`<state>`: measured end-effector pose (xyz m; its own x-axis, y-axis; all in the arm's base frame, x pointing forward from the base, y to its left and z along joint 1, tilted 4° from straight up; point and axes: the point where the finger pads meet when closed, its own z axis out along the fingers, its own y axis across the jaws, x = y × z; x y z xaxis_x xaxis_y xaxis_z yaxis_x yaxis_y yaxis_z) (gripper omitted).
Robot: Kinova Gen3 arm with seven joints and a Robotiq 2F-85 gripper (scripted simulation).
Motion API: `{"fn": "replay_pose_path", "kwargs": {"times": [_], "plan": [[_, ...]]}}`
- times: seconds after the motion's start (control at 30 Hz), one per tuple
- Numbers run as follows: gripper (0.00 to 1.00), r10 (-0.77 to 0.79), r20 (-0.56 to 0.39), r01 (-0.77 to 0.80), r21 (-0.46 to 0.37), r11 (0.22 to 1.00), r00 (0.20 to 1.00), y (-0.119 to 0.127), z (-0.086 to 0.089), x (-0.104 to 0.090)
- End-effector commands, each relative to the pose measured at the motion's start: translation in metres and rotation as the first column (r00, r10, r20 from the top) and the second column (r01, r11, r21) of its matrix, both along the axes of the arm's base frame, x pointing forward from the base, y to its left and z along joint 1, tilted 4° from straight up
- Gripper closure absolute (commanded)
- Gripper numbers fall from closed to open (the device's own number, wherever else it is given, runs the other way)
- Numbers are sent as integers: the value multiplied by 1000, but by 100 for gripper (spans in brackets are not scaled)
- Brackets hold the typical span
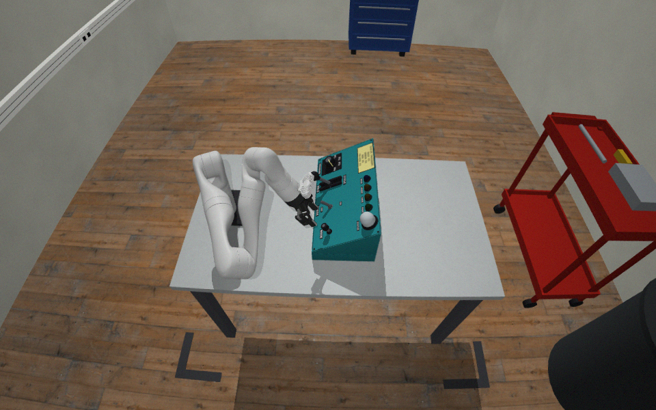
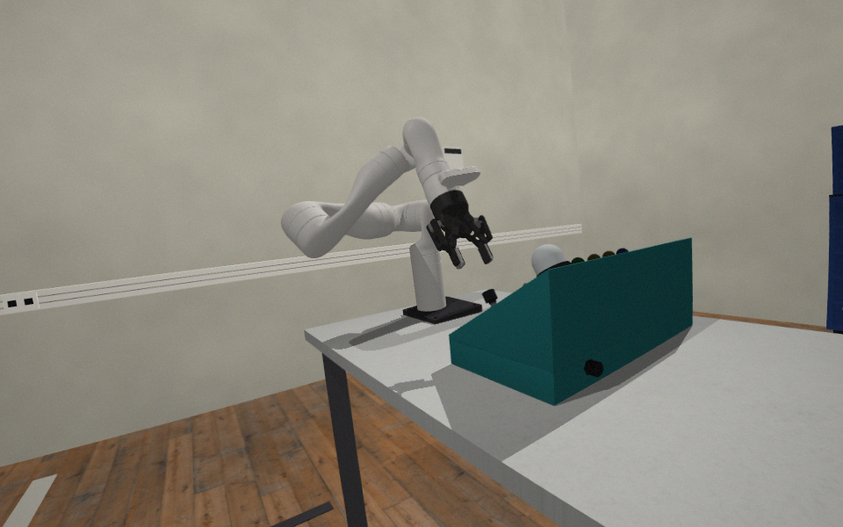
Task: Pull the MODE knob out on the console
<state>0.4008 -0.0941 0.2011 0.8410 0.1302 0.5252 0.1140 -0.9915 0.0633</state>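
Note:
A teal sloped console (image 1: 346,203) stands on the grey table; it also shows in the side view (image 2: 575,321). Its panel carries a black lever (image 1: 322,179), a row of dark round buttons (image 1: 367,193), a white dome (image 1: 367,219) and two small black knobs (image 1: 324,227) near its front left. The labels are too small to read, so I cannot tell which control is MODE. A small black knob (image 2: 593,367) sticks out of the console's side wall. My gripper (image 1: 306,219) (image 2: 472,258) is open and empty. It hangs in the air over the console's left edge, well above the panel, fingers pointing down.
The arm's base (image 2: 441,309) stands on the table left of the console. A red cart (image 1: 590,203) holding a grey box stands to the right of the table. A blue drawer cabinet (image 1: 383,25) stands at the far wall. A dark round object (image 1: 631,346) is at the lower right.

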Motion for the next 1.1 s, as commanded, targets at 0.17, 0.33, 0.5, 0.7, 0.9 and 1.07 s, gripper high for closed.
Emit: {"fn": "replay_pose_path", "kwargs": {"times": [0.17, 0.33, 0.5, 0.7, 0.9, 1.07], "plan": [[23, 0, 2, 0, 0, 1000, 1000, 0, -24, 16], [23, 0, 2, 0, 0, 1000, 1000, 0, -37, 24], [23, 0, 2, 0, 0, 1000, 1000, 0, -51, 33], [23, 0, 2, 0, 0, 1000, 1000, 0, -63, 41], [23, 0, 2, 0, 0, 1000, 1000, 0, -67, 43], [23, 0, 2, 0, 0, 1000, 1000, 0, -69, 45]]}}
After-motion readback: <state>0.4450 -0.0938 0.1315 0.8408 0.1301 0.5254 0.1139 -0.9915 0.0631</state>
